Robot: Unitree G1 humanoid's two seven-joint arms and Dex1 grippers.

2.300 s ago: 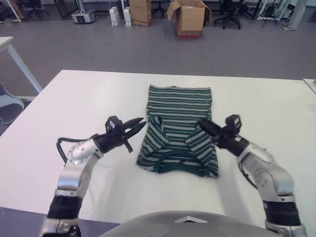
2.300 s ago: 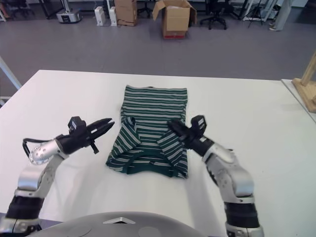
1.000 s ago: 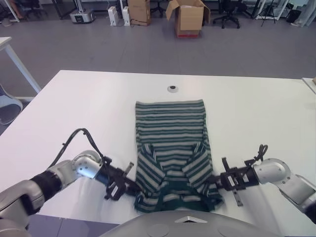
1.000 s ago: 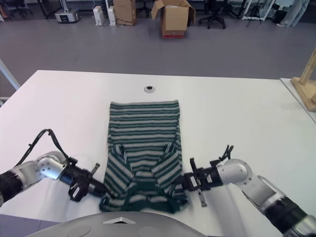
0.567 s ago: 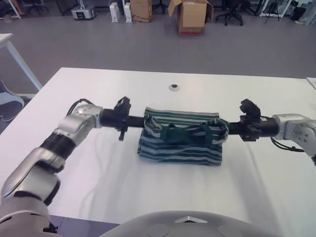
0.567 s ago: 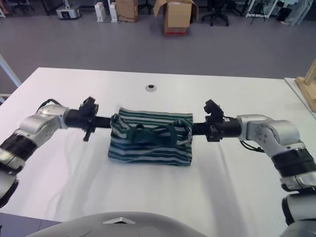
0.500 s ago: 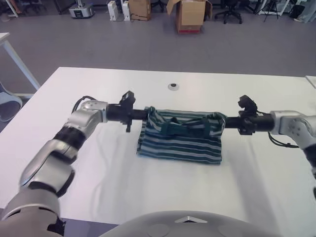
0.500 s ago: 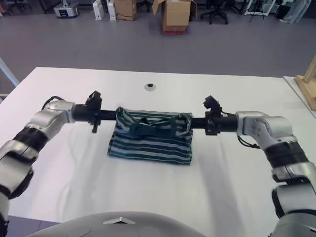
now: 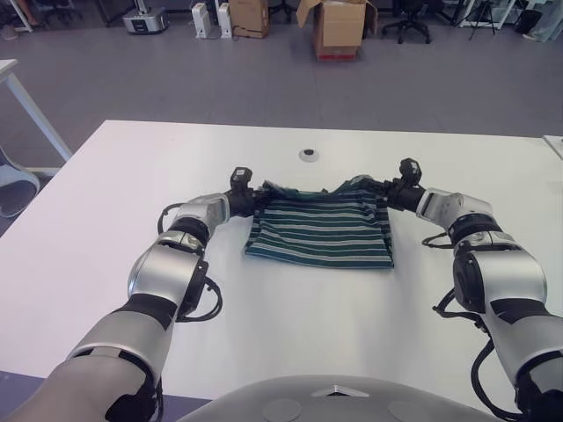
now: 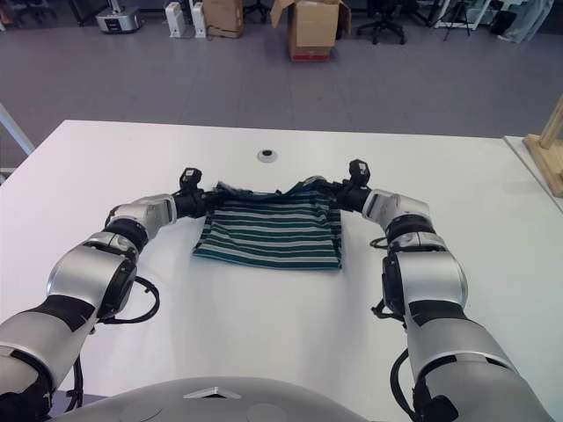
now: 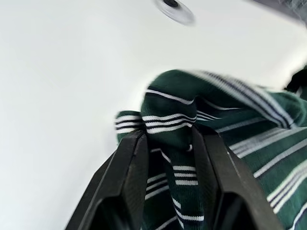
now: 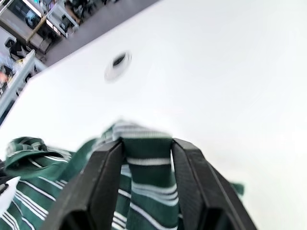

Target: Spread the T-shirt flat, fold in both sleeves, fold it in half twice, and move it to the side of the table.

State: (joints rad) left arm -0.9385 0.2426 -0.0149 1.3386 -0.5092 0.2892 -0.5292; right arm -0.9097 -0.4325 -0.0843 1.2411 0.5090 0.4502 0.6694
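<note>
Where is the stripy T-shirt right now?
The T-shirt lies folded on the table in the head views, just nearer than the round grommet, its far corners held by the left gripper and the right gripper.

T-shirt (image 9: 318, 230) lies at the middle of the counter (image 9: 132, 202)
The left pincer (image 9: 259, 191) grips its far left corner, the right pincer (image 9: 385, 188) its far right corner; a round cable hole (image 9: 308, 156) lies behind it.

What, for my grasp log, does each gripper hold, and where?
The green, white-striped T-shirt: left gripper and right gripper each pinch a far corner.
</note>
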